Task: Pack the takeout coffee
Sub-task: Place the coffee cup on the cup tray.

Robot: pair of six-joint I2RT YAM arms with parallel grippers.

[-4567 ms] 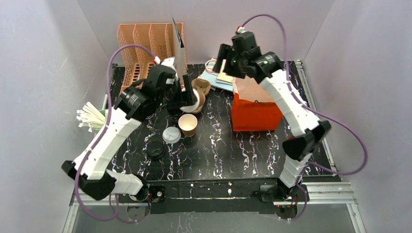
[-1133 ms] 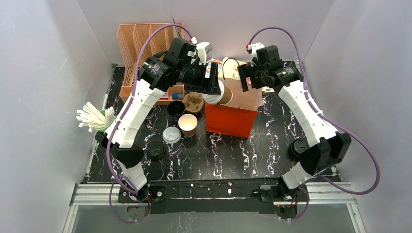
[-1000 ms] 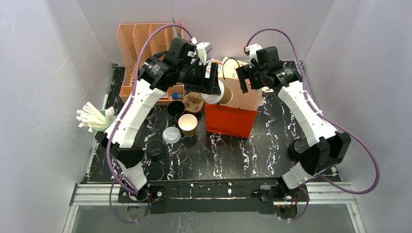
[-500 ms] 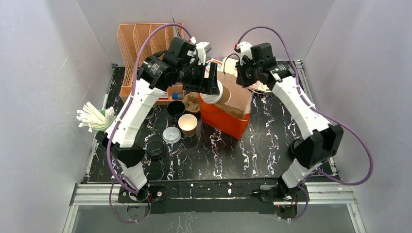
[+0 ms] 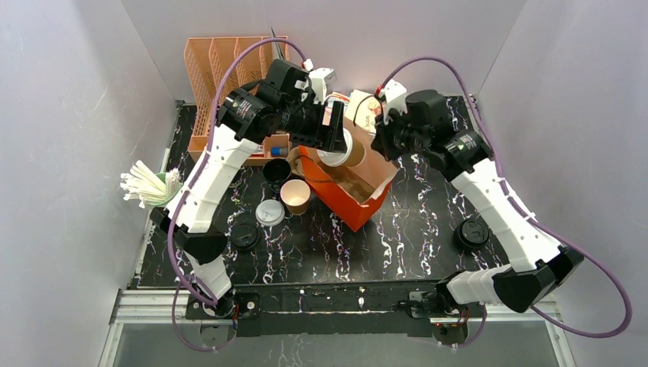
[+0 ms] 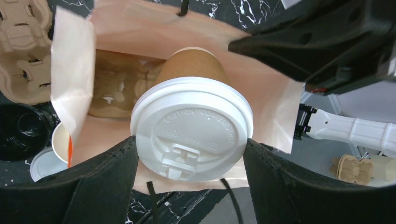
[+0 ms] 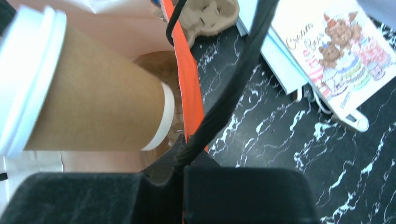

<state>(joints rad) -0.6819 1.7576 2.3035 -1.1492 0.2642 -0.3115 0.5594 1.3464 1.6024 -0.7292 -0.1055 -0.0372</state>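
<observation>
Gripping the takeout coffee [image 6: 191,126], left gripper [image 6: 190,154] hangs over bag [image 5: 348,202] mouth; right gripper [image 7: 183,175] pinches handle [image 7: 233,88].

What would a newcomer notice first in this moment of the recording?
The white-lidded kraft cup, pinched at its lid by the left gripper, hangs tilted at the open mouth of the orange paper bag, back centre. The right gripper is shut on the bag's black cord handle, holding the bag tilted. An open kraft cup and a loose white lid sit left of the bag.
</observation>
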